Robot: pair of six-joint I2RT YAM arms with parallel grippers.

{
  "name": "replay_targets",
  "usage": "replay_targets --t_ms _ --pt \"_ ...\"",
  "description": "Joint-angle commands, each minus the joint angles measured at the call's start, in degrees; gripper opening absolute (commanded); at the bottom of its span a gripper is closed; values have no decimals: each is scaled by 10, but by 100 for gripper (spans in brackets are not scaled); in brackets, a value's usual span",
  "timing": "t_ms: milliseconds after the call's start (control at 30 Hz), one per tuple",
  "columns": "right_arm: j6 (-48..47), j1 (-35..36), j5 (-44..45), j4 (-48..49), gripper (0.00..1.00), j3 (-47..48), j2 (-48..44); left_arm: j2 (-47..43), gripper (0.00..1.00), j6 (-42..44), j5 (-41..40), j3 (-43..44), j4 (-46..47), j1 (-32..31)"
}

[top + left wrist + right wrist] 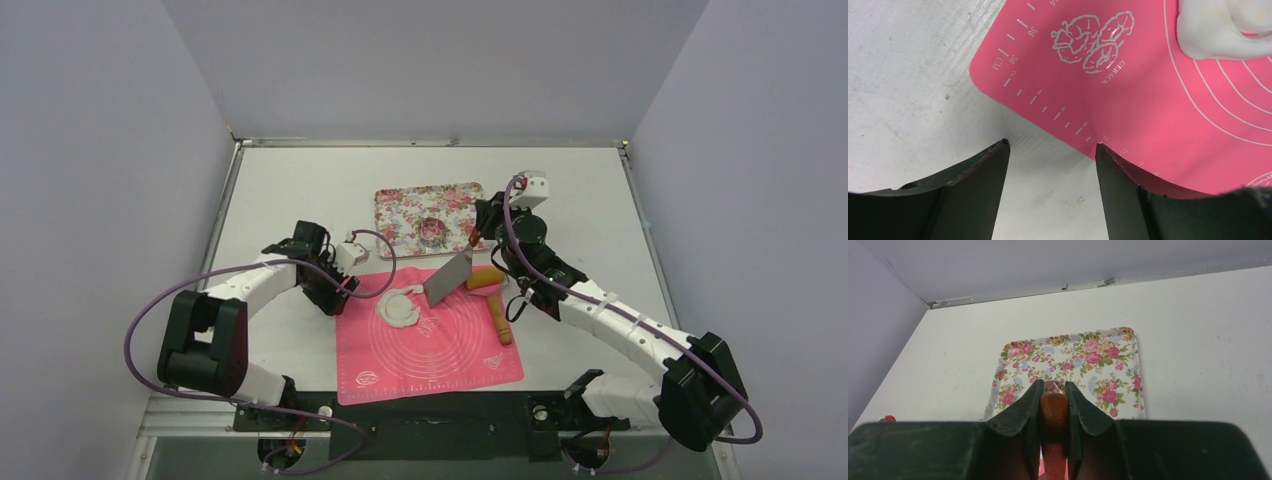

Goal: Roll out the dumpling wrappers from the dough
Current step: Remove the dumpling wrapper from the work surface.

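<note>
**Scraper Gripped Over the Mat, Dough Beside Its Blade**

In its own wrist view the right claw [1054, 390] is seen closed narrowly on a red-brown handle [1054, 415], with one finger pressed to each side. What that handle belongs to is shown only from above: a scraper [450, 278], its grey blade tilted over the far part of the pink mat [440, 360], just beside the dough [399, 309]. Beyond the fingers, the wrist view takes in the floral tray [1098, 357] on the white table [1198, 340]. The ring cutter [432, 230] standing in that tray is made out clearly only in the top view.

The left claw [1053, 145] is held wide with nothing between its fingers, over the mat's left edge where pink meets table. Printed ruler marks and a line drawing on the mat can be read in the left wrist view but are too small to read from above. Only a cut-off edge of the dough is caught there, at the upper right. Seen whole from above, the dough is a white lump on the far-left part of the mat, between the two claws. A rolling pin [497, 312] lies on the mat's right side and is shown in the top view alone.
</note>
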Motion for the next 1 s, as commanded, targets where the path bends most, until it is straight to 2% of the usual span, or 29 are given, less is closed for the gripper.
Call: replay_targets --t_ms 0,500,967 --pt "14 10 -15 16 0 33 -20 -21 62 6 0 -1 9 -2" --pt "6 25 -11 28 0 52 3 -33 62 5 0 -4 7 -2" --pt "10 44 -24 54 0 92 72 -27 62 6 1 -1 6 -2"
